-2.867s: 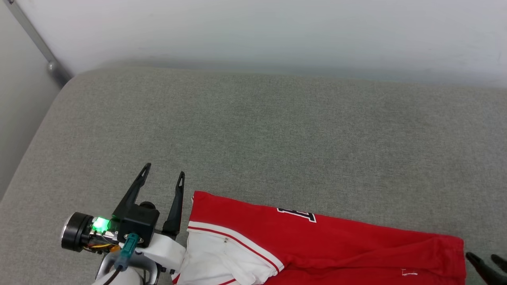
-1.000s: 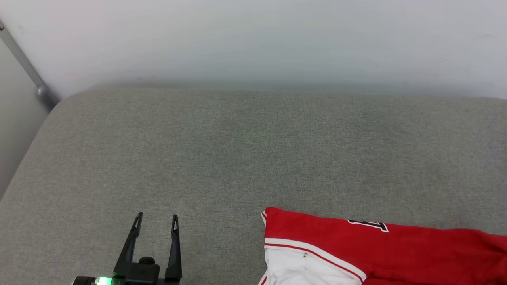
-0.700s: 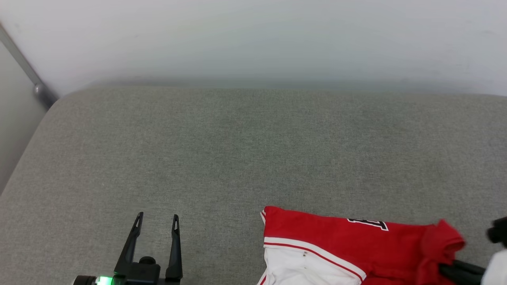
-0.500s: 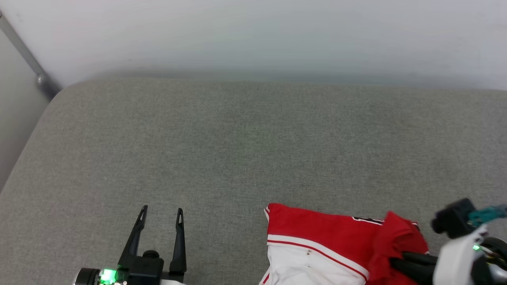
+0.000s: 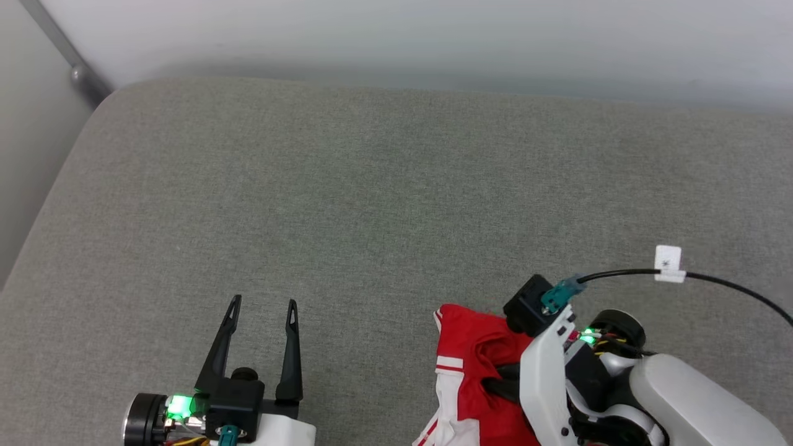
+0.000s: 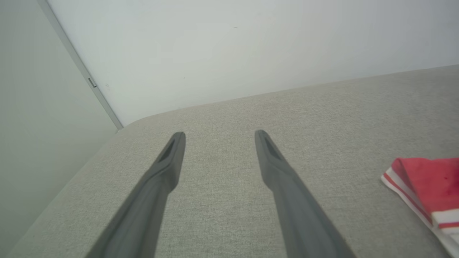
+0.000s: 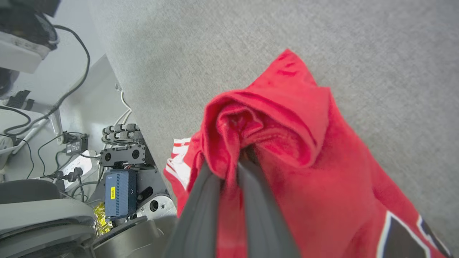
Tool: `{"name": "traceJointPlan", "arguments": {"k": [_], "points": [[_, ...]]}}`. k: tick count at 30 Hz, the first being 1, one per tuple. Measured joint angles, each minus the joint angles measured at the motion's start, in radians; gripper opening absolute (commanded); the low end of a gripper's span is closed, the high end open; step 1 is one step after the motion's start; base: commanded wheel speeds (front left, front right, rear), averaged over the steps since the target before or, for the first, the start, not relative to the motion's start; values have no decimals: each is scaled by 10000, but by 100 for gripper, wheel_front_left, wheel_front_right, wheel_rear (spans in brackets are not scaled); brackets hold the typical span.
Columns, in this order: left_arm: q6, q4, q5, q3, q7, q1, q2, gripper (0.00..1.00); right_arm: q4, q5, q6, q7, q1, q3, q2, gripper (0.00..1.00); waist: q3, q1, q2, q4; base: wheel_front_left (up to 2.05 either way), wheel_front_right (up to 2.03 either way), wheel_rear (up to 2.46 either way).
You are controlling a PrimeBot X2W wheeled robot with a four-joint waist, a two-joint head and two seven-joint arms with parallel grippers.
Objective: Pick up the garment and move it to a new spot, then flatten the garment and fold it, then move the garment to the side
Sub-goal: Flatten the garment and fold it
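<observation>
Item under inspection: a red short-sleeved T-shirt with white sleeves and striped trim (image 5: 471, 347). It is lying bunched at the near edge of the grey fabric-covered padded surface (image 5: 372, 186), towards that surface's right half.

The right hand (image 5: 494, 382) is reaching in over the surface's near edge. Its two dark fingers are pressing almost together and pinching a gathered fold of the red cloth. In the right wrist view the fold is wrapping over the fingertips. Whether the pinched fold is clearing the surface cannot be told.

The left hand (image 5: 263, 303) is hovering over the surface's near left part, fingers spread wide and gripping nothing, pointing towards the far edge.

A black cable with a white tag (image 5: 666, 263) is crossing above the surface's right side.
</observation>
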Motion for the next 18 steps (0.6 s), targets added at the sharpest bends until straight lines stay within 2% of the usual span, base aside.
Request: {"name": "traceJointPlan", "arguments": {"k": [5, 8, 9, 10, 11, 15, 18], "points": [[-71, 63, 10, -25, 0, -164, -105, 100, 1584, -378, 0, -357, -665, 1394, -48, 0, 177, 0, 0, 205, 0, 0, 0], [-79, 105, 2, 61, 0, -164, -111, 100, 1996, -270, 2, -959, -854, 1741, -113, 2, 161, 0, 1, 246, 0, 0, 0], [-82, 109, 0, 113, 0, -157, -113, 100, 2023, -270, 2, -1233, -905, 1808, -155, 18, 134, 0, 0, 229, 0, 0, 0], [-82, 125, 0, 150, 0, -144, -109, 100, 2015, -272, 2, -1503, -962, 1883, -213, 45, 97, 0, 0, 207, 0, 0, 0], [-82, 134, 0, 165, 0, -110, -111, 100, 1960, -284, 2, -1797, -1011, 1923, -303, 100, 45, 0, 0, 187, 0, 0, 0], [-102, 190, -6, 268, 0, 190, -98, 100, 1337, -508, 0, -3135, -1079, 1810, -782, 100, -266, 0, 0, 40, 0, 0, 0], [-117, 182, -12, 378, 0, 368, -79, 100, 853, -888, 2, -4059, -1020, 1152, -1091, 100, -567, -1, 0, -130, 0, 0, 0]]}}
